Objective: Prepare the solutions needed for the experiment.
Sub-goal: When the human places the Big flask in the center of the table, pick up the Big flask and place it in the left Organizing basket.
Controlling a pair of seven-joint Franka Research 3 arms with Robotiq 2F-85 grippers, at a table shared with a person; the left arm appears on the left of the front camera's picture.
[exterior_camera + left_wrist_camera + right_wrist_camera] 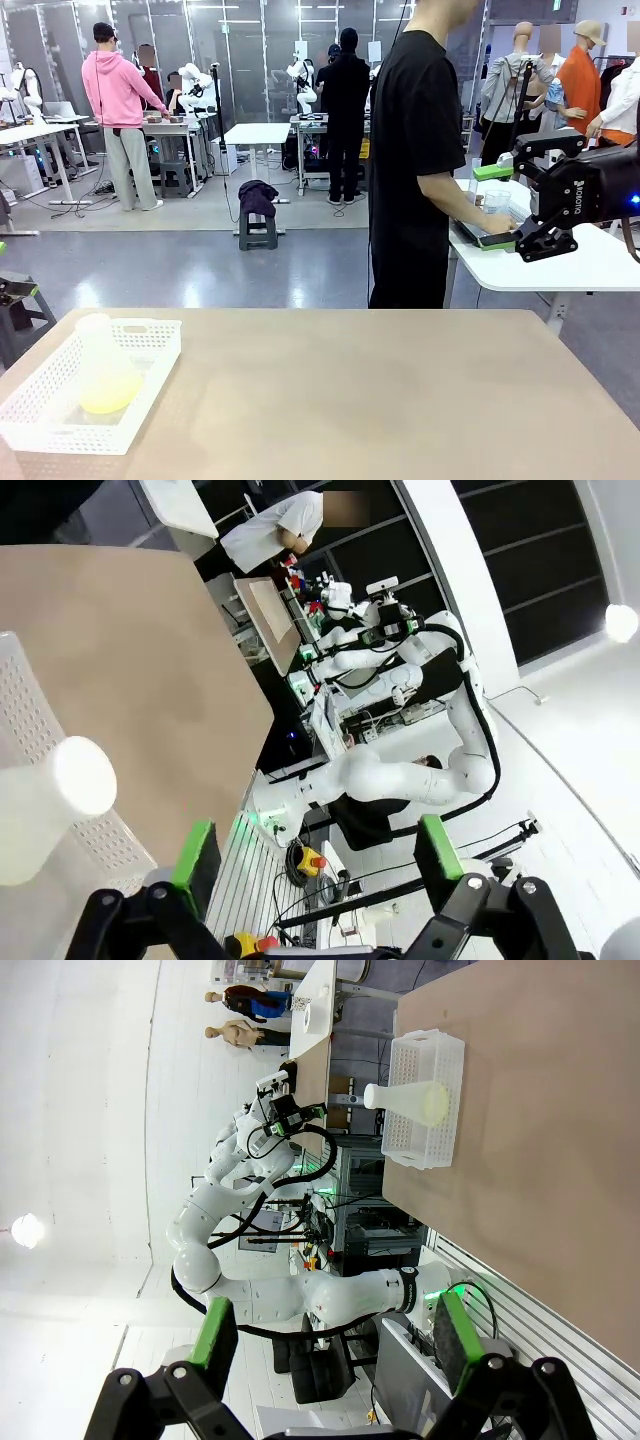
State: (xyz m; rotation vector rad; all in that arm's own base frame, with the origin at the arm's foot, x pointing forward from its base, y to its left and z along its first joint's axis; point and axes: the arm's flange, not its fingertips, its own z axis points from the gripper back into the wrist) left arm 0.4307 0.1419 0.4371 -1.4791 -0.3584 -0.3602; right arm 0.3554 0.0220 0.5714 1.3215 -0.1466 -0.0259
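Desk (pixel 400 400): a tan top across the lower front view, bare from the middle to 3 o'clock.
Person (pixel 415 160): in black, standing beyond the far edge, side-on, hands at a white side table at 3 o'clock.
Basket (pixel 150 335): white, perforated, at 8 o'clock on the desk; the right wrist view shows it whole, handle slots included.
Flask (pixel 100 365): frosted, conical, standing inside the basket; the left wrist view catches its neck (pixel 60 790) close by.
Solutions (pixel 108 395): pale yellow-green liquid pooled in the flask's base.
Right tool (pixel 520 205): raised at 3 o'clock, jaws spread wide, holding nothing.
Left tool (pixel 318 855): green pads wide apart, nothing between them, beside the basket.
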